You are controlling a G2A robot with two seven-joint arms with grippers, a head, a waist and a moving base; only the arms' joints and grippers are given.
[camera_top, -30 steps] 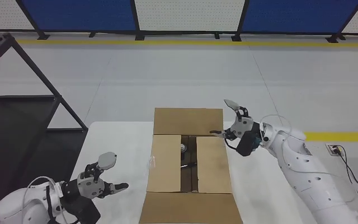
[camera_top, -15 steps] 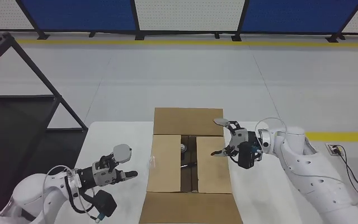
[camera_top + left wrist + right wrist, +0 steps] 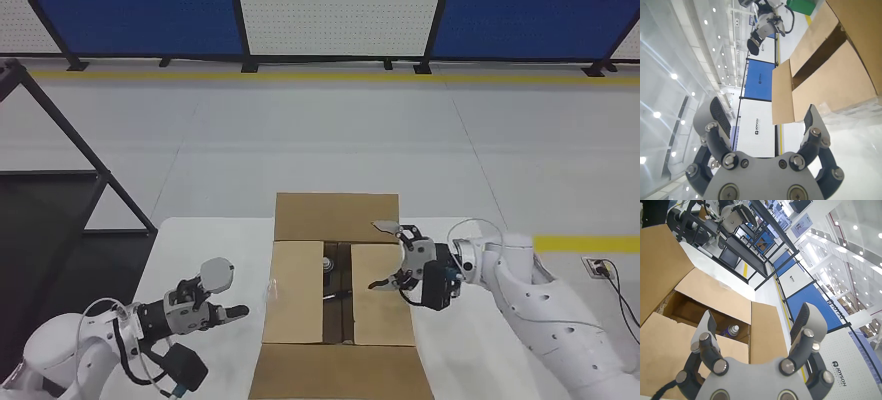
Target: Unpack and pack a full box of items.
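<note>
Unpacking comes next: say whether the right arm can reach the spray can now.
Probably not yet: the box flaps lie nearly shut, leaving a narrow slot above the spray can, and the open right gripper looks wider than it.

Right claw (image 3: pixel 380 256) shifts inward, now above right flap of box (image 3: pixel 335 215); left claw (image 3: pixel 228 290) edges toward box.

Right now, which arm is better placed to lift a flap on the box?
The right, probably. The right hand, open, hovers over a flap of the box, beside the gap. The left hand, also open, is over the table, apart from the box.
</note>
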